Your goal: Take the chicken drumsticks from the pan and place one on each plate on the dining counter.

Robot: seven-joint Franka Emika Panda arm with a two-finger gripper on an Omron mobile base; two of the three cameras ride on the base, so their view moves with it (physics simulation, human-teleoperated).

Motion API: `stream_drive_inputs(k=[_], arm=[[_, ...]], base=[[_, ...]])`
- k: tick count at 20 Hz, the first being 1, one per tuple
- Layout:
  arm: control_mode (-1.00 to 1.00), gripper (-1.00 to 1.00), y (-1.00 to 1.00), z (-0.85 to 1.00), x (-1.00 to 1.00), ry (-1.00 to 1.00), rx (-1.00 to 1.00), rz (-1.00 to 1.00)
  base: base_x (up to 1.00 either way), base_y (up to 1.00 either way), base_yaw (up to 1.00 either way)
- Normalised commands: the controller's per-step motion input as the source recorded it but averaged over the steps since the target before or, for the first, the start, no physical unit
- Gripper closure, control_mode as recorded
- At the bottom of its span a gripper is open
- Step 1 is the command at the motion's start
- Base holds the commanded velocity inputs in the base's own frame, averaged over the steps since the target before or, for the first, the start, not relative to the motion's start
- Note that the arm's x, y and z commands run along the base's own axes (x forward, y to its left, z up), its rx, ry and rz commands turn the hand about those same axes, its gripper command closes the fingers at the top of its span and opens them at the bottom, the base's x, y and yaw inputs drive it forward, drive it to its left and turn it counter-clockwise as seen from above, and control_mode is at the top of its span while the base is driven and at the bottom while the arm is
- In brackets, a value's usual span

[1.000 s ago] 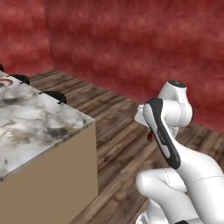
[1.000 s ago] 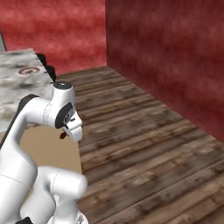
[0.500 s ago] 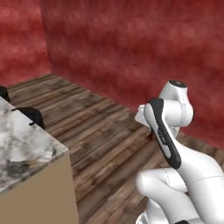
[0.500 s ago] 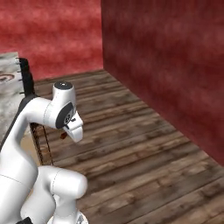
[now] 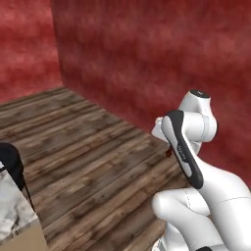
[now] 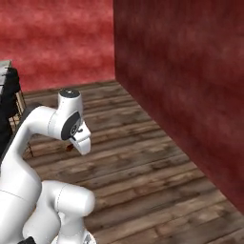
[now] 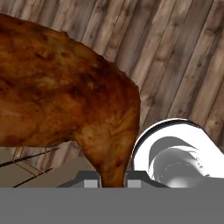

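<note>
Drumstick, the dark reddish-brown one, hangs clamped by its narrow end in the gripper above the wooden floor, so the carrying step is in hand. A marbled surface corner shows just at the left base view's edge. Next the base must bring a plate within reach before the arm lowers and lets go.

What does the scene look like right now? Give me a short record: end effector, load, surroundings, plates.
end effector: shut on the dark reddish-brown drumstick
load: narrow end of the drumstick pinched between the fingertips, meat bulging out in front of the hand view
surroundings: wooden floor, red walls
counter: marbled corner at the left base view's lower left
plates: none in view
</note>
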Motion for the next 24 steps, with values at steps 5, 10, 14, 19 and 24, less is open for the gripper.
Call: stream_drive_inputs(k=[5, 10, 14, 19, 24], arm=[[1.0, 1.0, 0.0, 0.0, 0.0, 0.0, 0.0, 0.0], [1.0, 1.0, 0.0, 0.0, 0.0, 0.0, 0.0, 0.0], [1.0, 1.0, 0.0, 0.0, 0.0, 0.0, 0.0, 0.0], [1.0, 1.0, 0.0, 0.0, 0.0, 0.0, 0.0, 0.0], [1.0, 1.0, 0.0, 0.0, 0.0, 0.0, 0.0, 0.0]], base=[[1.0, -0.33, 0.35], [1.0, -0.21, 0.46], [1.0, -0.16, 0.49], [1.0, -0.14, 0.48], [1.0, -0.12, 0.5]])
